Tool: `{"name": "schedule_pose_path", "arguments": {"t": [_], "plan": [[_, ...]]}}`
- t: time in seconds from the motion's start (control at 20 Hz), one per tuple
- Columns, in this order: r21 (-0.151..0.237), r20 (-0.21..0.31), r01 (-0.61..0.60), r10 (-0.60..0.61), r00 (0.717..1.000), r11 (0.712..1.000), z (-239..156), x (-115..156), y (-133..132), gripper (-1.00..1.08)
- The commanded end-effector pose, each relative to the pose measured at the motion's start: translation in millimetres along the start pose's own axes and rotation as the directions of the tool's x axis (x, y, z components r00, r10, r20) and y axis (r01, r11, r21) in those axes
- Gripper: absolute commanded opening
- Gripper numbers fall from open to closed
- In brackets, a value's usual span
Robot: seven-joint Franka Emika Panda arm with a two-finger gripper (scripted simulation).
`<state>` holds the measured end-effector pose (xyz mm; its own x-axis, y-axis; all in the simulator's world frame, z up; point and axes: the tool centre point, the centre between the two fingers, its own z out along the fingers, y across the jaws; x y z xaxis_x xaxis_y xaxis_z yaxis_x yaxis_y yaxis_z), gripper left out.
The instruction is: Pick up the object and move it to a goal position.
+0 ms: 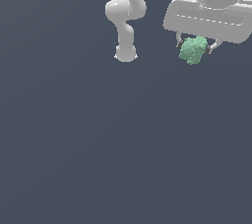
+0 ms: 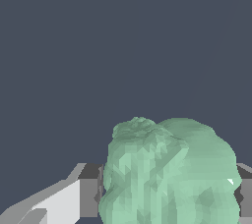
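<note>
1. At the exterior view's left there is only the plain dark grey tabletop [image 1: 74, 144], with nothing standing on it there.
2. Moving right, my white arm [image 1: 126, 16] comes down from the upper edge near the middle, bends once, and ends in a rounded base on that surface.
3. Further right, at the upper right of the exterior view, sits my broad white hand housing [image 1: 206, 19], tilted slightly, with a dark opening showing at its upper end.
4. Directly under that housing is my pincer [image 1: 194, 48]. Its two short fingers [image 1: 179, 42] flank the object, one on each side.
5. The object [image 1: 193, 49] is a mint-green lumpy blob, roughly ball-shaped and narrower than the housing above it. It sits between my fingers, touching the housing's underside.
6. In the wrist view the object [image 2: 170, 174] looms large and close. Dark finger pads [image 2: 89, 191] press against both of its flanks.
7. My pincer is clamped on the object; the blob fills the whole gap between the fingers.
8. The object shows no visible contact with the grey surface in either view.
</note>
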<state>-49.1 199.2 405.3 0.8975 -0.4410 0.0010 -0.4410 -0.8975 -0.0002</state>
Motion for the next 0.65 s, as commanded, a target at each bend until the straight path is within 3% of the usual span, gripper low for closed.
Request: {"name": "schedule_pose_path", "arguments": {"t": [0.0, 0.6], "plan": [[-0.001, 0.001, -0.001, 0.001, 1.0, 1.0, -9, -3, -7, -1.0], [0.0, 0.001, -0.001, 0.001, 1.0, 1.0, -22, -6, -18, -1.0]]}}
